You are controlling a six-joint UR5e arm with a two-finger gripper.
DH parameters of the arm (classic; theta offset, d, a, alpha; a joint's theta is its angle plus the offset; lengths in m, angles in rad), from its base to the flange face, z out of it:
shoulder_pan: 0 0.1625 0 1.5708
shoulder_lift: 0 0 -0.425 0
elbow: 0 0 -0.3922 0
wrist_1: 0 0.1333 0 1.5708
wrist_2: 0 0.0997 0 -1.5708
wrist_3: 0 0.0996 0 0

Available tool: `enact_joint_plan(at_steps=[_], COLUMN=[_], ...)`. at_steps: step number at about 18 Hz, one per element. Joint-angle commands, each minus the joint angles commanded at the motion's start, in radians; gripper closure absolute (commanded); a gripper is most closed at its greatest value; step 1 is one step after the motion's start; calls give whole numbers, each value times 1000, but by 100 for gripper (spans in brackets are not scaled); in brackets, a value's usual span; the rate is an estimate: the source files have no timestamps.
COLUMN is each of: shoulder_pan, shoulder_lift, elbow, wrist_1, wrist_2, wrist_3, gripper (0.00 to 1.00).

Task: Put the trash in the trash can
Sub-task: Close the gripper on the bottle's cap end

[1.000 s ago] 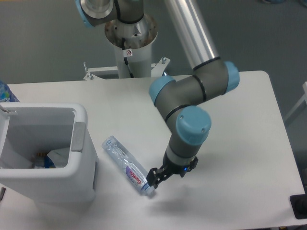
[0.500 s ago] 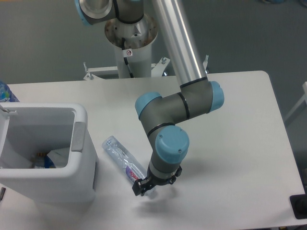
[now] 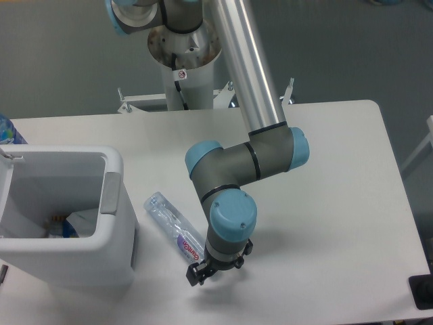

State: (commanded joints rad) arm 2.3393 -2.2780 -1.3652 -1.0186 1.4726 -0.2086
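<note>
Gripper [image 3: 200,273] low over cap end of flattened bottle [image 3: 174,227], table centre-left; can't tell jaw gap or if gripped yet; step: straddle the narrow end squarely, pinch, lift clear; trash can [image 3: 114,164] at 9 o'clock, wrapper [image 3: 82,221] inside; tall rim blocks direct path; blue-tinted bottle [image 3: 8,131] at 10 o'clock.
</note>
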Motion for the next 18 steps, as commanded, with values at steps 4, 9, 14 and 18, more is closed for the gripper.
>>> enact_joint_plan(at_steps=[4,9,14,18], shoulder_pan=[0,-2,-8,-9], shoulder_lift=[-3,-6,-6,-6], elbow=[-2,-3,-3,-3], wrist_1=[0,2,2,2], wrist_2=[2,20,20,21], wrist_3=[0,0,0,0], gripper=[38,40,41,44])
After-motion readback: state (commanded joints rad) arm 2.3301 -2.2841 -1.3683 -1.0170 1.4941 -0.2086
